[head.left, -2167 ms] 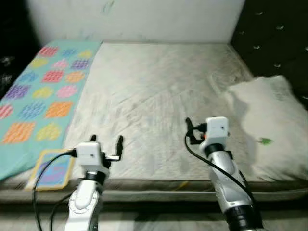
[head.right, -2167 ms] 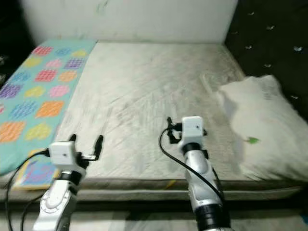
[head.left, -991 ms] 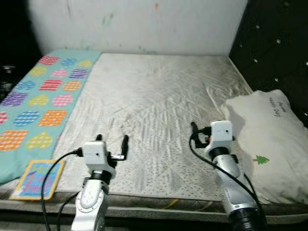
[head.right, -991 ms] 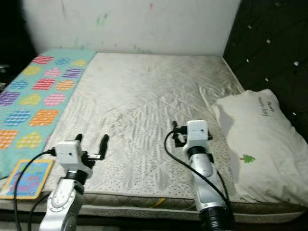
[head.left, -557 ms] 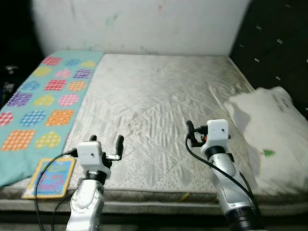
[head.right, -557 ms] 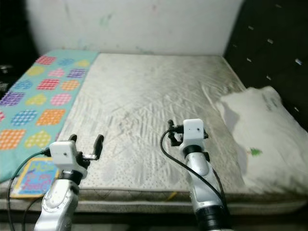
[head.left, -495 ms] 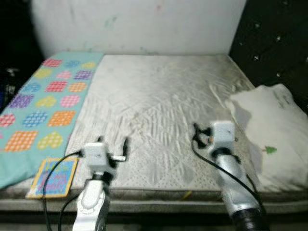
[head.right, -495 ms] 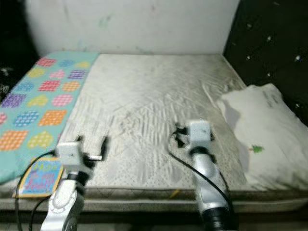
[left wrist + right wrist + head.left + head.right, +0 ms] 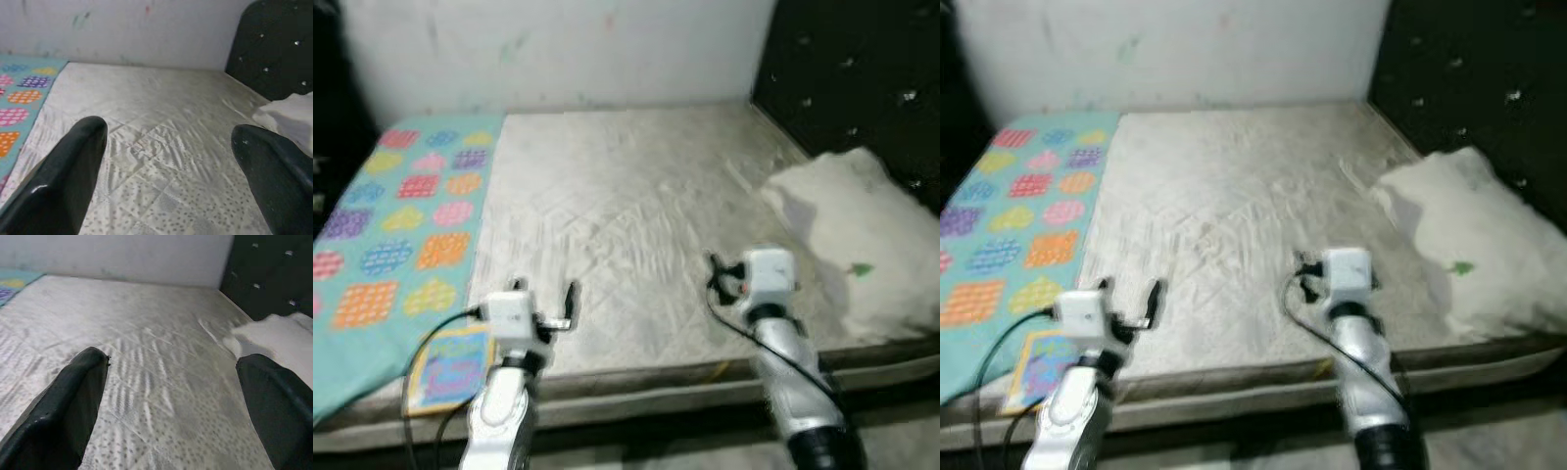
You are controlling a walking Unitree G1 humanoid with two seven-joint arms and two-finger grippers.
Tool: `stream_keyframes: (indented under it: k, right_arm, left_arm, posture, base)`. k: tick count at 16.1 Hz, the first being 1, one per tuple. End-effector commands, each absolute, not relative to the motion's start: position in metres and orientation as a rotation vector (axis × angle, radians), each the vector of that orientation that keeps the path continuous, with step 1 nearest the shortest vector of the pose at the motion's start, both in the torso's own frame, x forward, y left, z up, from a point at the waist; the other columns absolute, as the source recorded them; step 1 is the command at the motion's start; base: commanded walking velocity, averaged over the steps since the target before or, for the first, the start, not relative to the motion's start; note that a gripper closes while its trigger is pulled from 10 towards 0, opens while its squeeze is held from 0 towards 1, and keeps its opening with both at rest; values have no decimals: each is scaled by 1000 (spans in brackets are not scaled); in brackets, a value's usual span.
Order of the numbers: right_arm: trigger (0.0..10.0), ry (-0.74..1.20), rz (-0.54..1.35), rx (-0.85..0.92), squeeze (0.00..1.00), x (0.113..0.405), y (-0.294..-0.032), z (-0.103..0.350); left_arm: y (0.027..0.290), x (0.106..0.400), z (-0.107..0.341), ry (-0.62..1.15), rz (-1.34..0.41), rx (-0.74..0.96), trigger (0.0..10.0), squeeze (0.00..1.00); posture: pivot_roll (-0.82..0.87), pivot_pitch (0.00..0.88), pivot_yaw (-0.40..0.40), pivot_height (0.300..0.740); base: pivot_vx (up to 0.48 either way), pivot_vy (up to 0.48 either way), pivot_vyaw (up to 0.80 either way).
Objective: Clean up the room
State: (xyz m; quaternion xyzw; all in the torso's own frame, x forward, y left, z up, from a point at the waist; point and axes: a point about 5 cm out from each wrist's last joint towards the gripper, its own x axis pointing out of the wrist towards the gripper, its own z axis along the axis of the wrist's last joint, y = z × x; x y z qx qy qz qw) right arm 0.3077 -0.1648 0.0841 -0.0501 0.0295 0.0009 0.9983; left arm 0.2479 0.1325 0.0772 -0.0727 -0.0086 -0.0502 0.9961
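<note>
Nearest the camera, the left gripper [image 9: 544,300] is being held over the front edge of the mattress [image 9: 626,215], its two black fingers [image 9: 73,171] being kept wide apart with nothing gripped between them. The right gripper [image 9: 176,406] is being held alongside it, a little further in over the quilted surface, and its fingers [image 9: 68,406] are likewise being kept spread and empty. Just beside the left arm, a colourful book [image 9: 453,366] is being left lying flat at the front corner of the bed, partly resting on the edge of a teal blanket [image 9: 396,230] patterned with coloured hearts and patches. That blanket is being kept spread along the robot's left side of the mattress, reaching back to the wall [image 9: 558,49]. On the robot's right, a white pillow [image 9: 847,240] bearing a small green mark is being left lying against the dark tufted headboard [image 9: 862,69]. Beyond, the bare mattress is being bounded by the pale, lightly smudged wall.
</note>
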Motion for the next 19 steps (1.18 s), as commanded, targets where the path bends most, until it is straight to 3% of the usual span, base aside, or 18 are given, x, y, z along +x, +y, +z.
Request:
stream_keyframes:
  k: [1, 9, 14, 19]
  right_arm:
    - [10000, 36, 24, -88, 0, 311, -155, 90]
    - [10000, 41, 34, -100, 0, 312, -157, 88]
    - [10000, 37, 39, -96, 0, 313, -154, 89]
    - [10000, 38, 41, -94, 0, 311, -152, 88]
  left_arm:
    - [139, 248, 79, -21, -75, -139, 10000, 0]
    - [141, 248, 77, -16, -69, -126, 10000, 0]
    - [146, 247, 79, -26, -69, -123, 10000, 0]
    - [144, 247, 80, -29, -90, -137, 10000, 0]
  posture:
    - [51, 15, -6, 740]
    - [56, 11, -7, 740]
    - [59, 11, -2, 740]
    - [60, 12, 4, 740]
  base:
    - [0, 480, 0]
    - [0, 458, 0]
    - [0, 0, 0]
    - [251, 0, 0]
